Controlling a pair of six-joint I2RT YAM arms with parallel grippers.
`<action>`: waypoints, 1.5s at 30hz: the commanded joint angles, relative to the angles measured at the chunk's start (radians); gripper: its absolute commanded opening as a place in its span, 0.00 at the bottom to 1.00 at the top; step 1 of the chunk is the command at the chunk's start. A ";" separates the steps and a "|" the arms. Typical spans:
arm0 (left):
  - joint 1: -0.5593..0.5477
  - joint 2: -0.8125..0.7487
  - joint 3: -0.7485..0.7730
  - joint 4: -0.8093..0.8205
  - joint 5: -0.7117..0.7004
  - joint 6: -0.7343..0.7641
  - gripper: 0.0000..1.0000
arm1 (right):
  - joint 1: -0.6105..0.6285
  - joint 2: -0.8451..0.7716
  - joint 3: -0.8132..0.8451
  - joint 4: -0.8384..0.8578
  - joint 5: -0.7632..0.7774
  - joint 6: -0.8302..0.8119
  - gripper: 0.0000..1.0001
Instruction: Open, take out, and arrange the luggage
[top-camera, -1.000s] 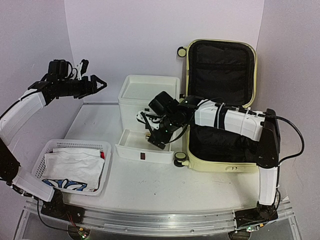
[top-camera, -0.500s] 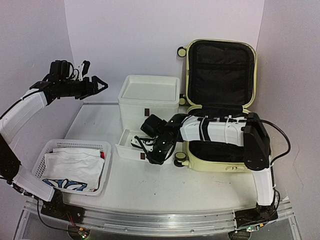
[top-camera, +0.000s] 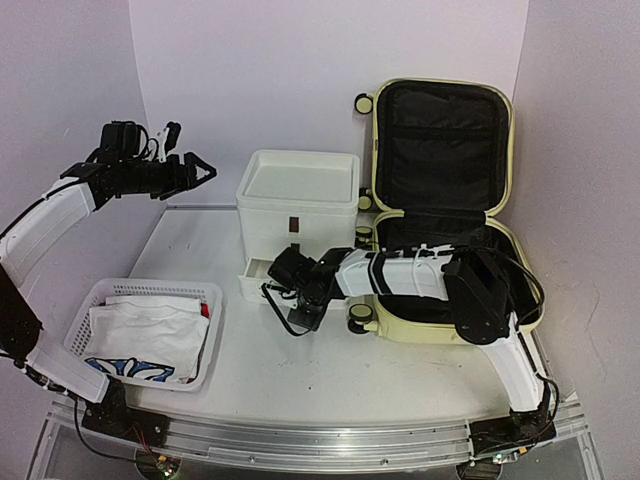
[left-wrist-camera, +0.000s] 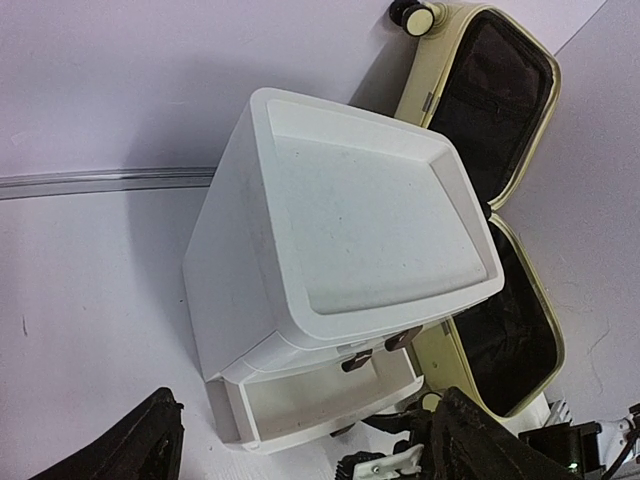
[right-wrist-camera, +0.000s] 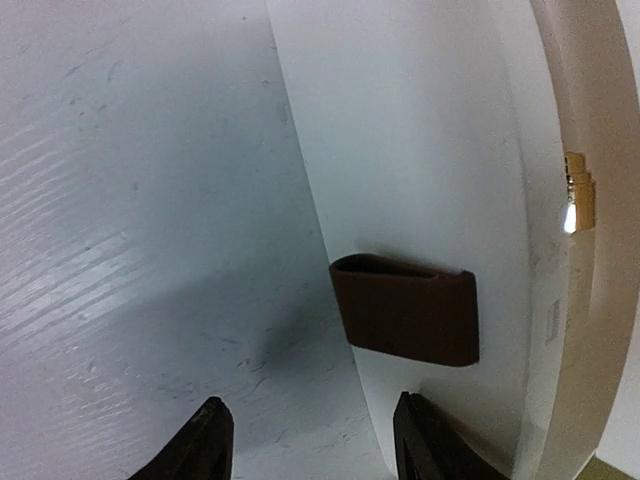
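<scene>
The suitcase (top-camera: 440, 332) sits on the right side of the table (top-camera: 300, 375), toward the back, lying open. Its pale yellow base is flat on the surface, and its lid (top-camera: 445, 140) stands upright against the back wall, with black lining showing in both halves. Black-and-yellow wheels (top-camera: 358, 313) sit at its left corners. The right arm (top-camera: 400, 275) stretches leftward across the near part of the open base, hiding much of the inside. It ends low over the table, just past the suitcase's left edge. There the right gripper (top-camera: 298, 316) (right-wrist-camera: 310, 445) faces the front of a white drawer box (top-camera: 297, 190) that stands just beside the suitcase on its left. The fingers are apart with nothing between them. In the wrist view the brown handle (right-wrist-camera: 405, 310) of the lower drawer (left-wrist-camera: 300, 400) lies just ahead of the gap, clear of both fingertips. That drawer stands partly out of the box; the one above it is closed. The left gripper (top-camera: 203, 168) (left-wrist-camera: 305, 430) hangs high over the left back of the table, well apart from everything. It points toward the box with its fingers spread wide and holds nothing. Near the front left corner is a white perforated basket (top-camera: 160, 290) holding a folded white cloth (top-camera: 140, 335) with a blue print.
</scene>
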 joint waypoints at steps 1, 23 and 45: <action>0.006 -0.005 0.006 0.020 0.013 0.000 0.86 | -0.021 0.041 0.100 0.130 0.159 -0.088 0.59; 0.006 0.001 0.003 0.020 0.009 0.001 0.87 | -0.081 0.086 0.151 0.221 0.227 -0.092 0.83; 0.004 -0.309 -0.020 0.026 -0.163 0.143 0.92 | -0.445 -1.101 -0.553 -0.303 0.217 0.655 0.98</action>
